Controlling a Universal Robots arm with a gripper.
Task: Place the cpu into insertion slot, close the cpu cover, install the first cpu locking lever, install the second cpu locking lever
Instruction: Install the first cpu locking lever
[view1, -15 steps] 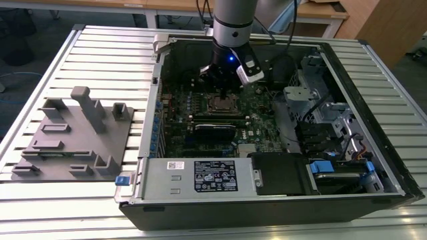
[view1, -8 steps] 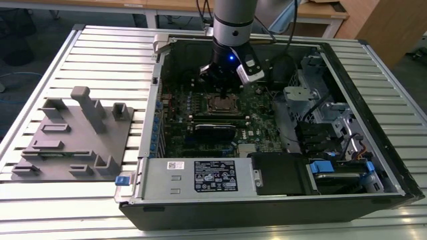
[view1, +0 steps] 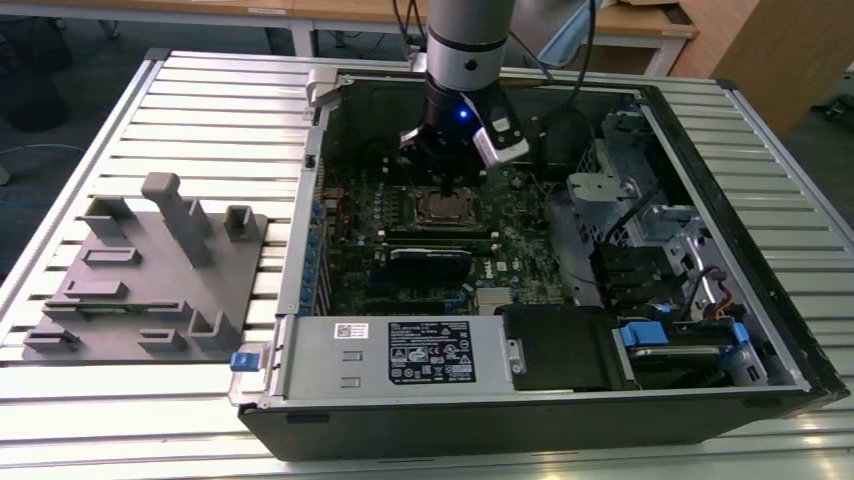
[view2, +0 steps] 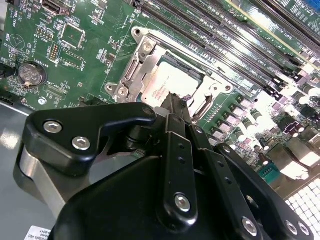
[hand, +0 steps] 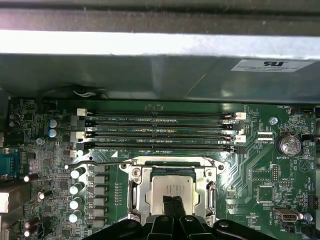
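Cpu (hand: 172, 186) is seen lying flat and square inside the insertion slot (view2: 122, 90) on the green motherboard (hand: 250, 165), w/ its grey top exposed in both wrist views. The first step is thus judged done.

The gripper (hand: 173, 202) is held directly over the chip. Its two dark fingers (view2: 175, 107) are pressed together w/ barely a gap, and nothing is clamped between them. The tips are at or just above the cpu's top; contact can't be told for sure.

The cpu cover (hand: 146, 197) appears to be lowered, as a shiny frame is seen around the chip w/ the top showing through the cut-out. That step is judged prob. done, though full seating can't be confirmed.

One wire locking lever (hand: 100, 162) is seen running along the socket's side nearest the memory slots (hand: 160, 132), its hooked end sticking out past the corner. Whether it is latched can't be told, and the other lever can't be made out clearly. The lever steps are therefore counted as unconfirmed.

In the exterior view the arm is lowered into the open case (view1: 747, 200), approx. over the board's middle.
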